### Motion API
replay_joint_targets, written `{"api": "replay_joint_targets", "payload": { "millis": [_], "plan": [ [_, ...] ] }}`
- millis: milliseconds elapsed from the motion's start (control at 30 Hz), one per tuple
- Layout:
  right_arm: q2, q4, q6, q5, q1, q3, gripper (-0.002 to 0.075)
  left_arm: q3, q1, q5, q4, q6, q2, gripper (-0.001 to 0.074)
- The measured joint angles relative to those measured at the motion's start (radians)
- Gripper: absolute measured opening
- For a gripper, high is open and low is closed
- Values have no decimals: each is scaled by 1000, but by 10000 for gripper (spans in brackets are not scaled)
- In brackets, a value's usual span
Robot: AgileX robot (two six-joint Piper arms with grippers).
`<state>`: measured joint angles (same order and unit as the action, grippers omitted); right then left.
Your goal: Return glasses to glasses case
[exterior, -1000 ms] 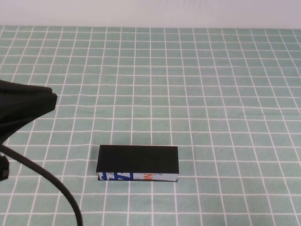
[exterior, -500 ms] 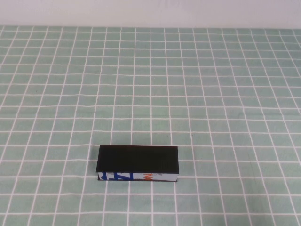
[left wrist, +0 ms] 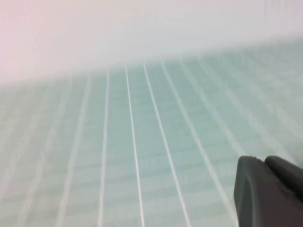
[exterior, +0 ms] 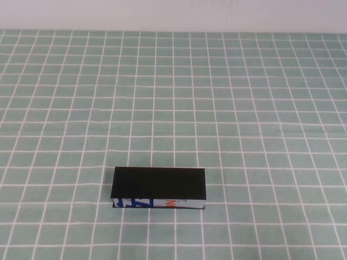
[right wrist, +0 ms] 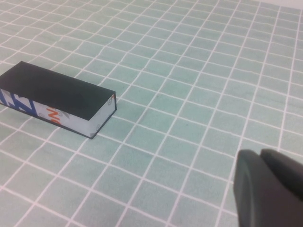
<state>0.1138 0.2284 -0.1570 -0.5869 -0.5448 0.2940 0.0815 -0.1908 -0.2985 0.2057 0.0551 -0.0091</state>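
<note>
The glasses case (exterior: 159, 187) is a black box with its lid closed and its white front edge with blue and orange print facing me, at the table's near middle. It also shows in the right wrist view (right wrist: 57, 98). The glasses are out of view in every frame. My left gripper (left wrist: 264, 161) is empty with its fingers together, over bare checked cloth; it does not show in the high view. My right gripper (right wrist: 260, 154) is empty with its fingers together, above the cloth well away from the case, also outside the high view.
A green cloth with a white grid (exterior: 244, 108) covers the whole table. A white wall (exterior: 173, 13) runs along the far edge. Nothing else stands on the cloth.
The left arm, seen at the left edge of the high view one second ago, has drawn back out of that view. The case has not moved.
</note>
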Motion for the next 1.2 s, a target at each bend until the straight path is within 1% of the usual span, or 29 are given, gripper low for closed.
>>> {"api": "replay_joint_targets", "payload": {
  "millis": [100, 167, 267, 1200],
  "plan": [
    [0, 0, 0, 0, 0, 0, -11, -91, 0, 0, 0, 12, 0, -2],
    [0, 0, 0, 0, 0, 0, -11, -105, 0, -35, 0, 30, -1, -2],
    [0, 0, 0, 0, 0, 0, -11, -106, 2, -63, 0, 45, -1, -2],
    [0, 0, 0, 0, 0, 0, -11, -106, 2, -64, -2, 50, -2, -2]
  ]
}}
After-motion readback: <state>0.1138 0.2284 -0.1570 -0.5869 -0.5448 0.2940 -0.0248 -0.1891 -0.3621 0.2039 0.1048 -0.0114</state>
